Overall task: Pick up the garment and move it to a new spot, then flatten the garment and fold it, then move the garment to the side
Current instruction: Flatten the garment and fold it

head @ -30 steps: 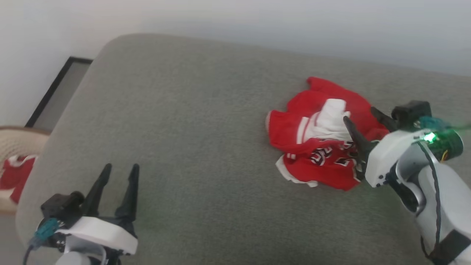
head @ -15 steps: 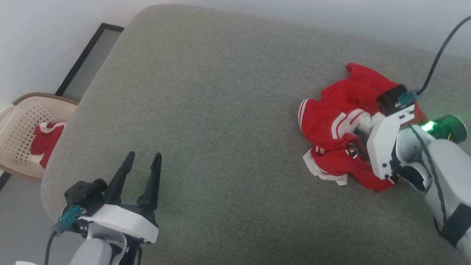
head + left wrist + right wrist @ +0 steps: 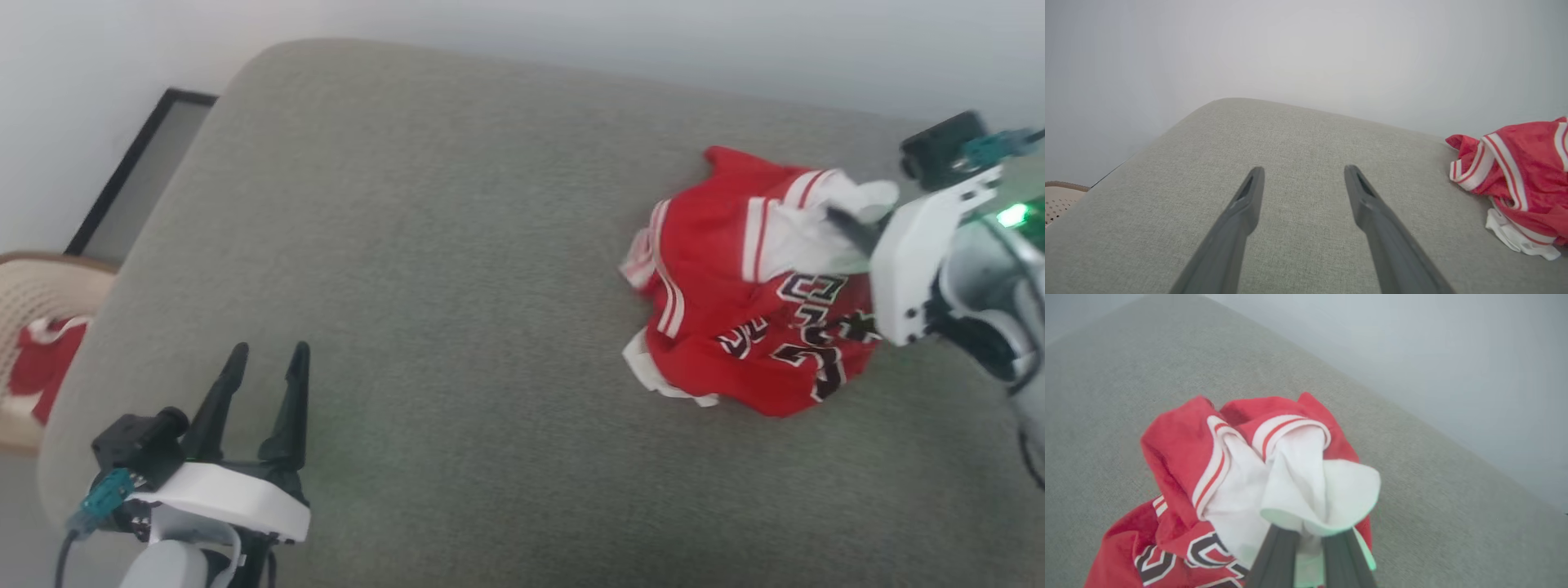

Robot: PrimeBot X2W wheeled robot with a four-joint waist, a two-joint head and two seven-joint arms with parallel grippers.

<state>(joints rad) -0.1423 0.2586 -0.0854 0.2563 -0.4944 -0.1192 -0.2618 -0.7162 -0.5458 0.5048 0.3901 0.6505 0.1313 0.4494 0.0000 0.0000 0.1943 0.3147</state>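
Grey woven upholstery (image 3: 457, 245) carried the crumpled red jersey-style garment (image 3: 735, 327) at its right side, its white sleeve (image 3: 1298, 473) clenched in the right pincer (image 3: 1308, 535); the left pincer (image 3: 269, 351) hovered released, well apart.

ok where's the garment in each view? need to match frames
Head view: garment right of centre, on the grey cushion.
Left wrist view: garment at the right edge, mid-height.
Right wrist view: garment centre to lower left, white sleeve pinched in the right gripper.
Shared landmark: the grey cushion meeting the pale wall.
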